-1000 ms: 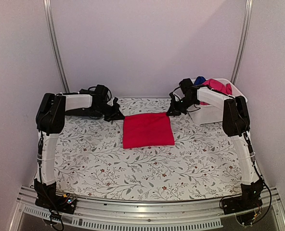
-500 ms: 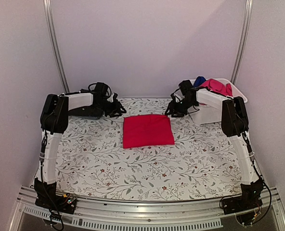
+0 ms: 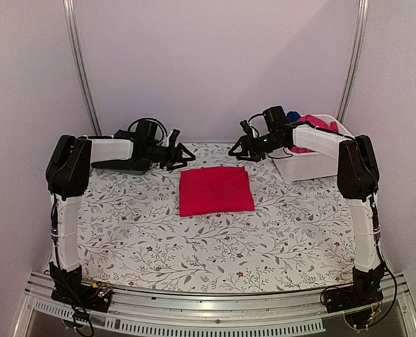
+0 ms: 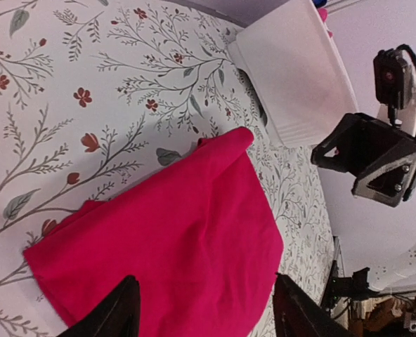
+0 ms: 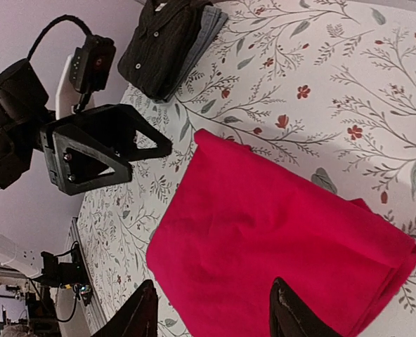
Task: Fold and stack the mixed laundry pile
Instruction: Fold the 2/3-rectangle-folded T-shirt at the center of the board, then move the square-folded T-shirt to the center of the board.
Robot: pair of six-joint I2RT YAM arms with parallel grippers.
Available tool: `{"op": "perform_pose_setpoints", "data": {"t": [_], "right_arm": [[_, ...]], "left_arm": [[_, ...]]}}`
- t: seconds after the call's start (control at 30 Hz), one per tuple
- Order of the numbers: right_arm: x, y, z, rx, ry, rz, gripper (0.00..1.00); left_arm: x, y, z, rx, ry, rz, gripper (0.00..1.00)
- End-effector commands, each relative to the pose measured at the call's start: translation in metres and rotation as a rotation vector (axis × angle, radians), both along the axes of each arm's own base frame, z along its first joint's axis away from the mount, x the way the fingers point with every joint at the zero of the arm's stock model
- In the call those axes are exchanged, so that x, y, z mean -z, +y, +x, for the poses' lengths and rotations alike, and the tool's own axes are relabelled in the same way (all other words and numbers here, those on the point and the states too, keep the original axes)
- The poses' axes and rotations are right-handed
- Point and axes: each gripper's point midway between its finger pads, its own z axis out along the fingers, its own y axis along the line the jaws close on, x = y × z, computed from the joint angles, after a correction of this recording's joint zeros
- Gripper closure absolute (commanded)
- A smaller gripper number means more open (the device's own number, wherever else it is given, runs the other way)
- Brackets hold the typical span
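Note:
A red tee (image 3: 216,190) lies folded into a flat square on the floral cloth at mid-table. My left gripper (image 3: 185,155) hovers just off its far left corner, jaws open and empty. Off the far right corner my right gripper (image 3: 235,150) is likewise open and empty. In the left wrist view the tee (image 4: 173,246) shows below the spread fingers (image 4: 120,312). The right wrist view shows the tee (image 5: 264,239) under its own gripper (image 5: 211,316), and a folded dark charcoal polo (image 5: 167,43) lying beyond the left gripper. Magenta-pink (image 3: 319,126) and blue (image 3: 293,116) garments sit in the tub.
A white plastic tub (image 3: 313,165) stands at the far right, next to the right arm. The floral leaf-patterned cloth (image 3: 215,246) covers the table. Metal rails run along the near edge (image 3: 194,309), and the back wall is close behind both grippers.
Both grippers were shut on the tee's far corners a second ago. They have opened, let go, lifted and turned toward each other. The tee lies as it did.

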Motion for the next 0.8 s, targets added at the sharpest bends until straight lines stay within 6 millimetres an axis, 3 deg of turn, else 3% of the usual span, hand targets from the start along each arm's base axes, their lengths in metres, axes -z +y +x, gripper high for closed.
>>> {"op": "perform_pose_setpoints", "data": {"t": [0.0,0.17,0.33,0.4,0.57,0.77], "right_arm": [[0.02,0.04,-0.006,-0.13,0.032,0.12,0.49],[0.053,0.045,0.019,-0.096,0.019,0.108,0.55],[0.099,0.019,0.065,0.074,-0.008,-0.002,0.55],[0.108,0.013,0.072,0.113,-0.019,-0.04,0.53],[0.135,0.019,0.052,0.087,0.032,-0.094,0.5],[0.161,0.04,-0.008,-0.012,0.084,-0.149,0.48]], "left_arm": [[0.018,-0.03,0.003,0.065,-0.006,-0.119,0.37],[0.035,-0.043,0.035,0.058,-0.007,-0.163,0.38],[0.061,-0.039,0.065,-0.02,0.016,-0.165,0.38],[0.076,-0.034,0.07,-0.055,0.051,-0.147,0.38],[0.097,-0.018,0.058,-0.088,0.116,-0.12,0.39],[0.107,-0.001,0.007,-0.083,0.168,-0.067,0.4]]}}
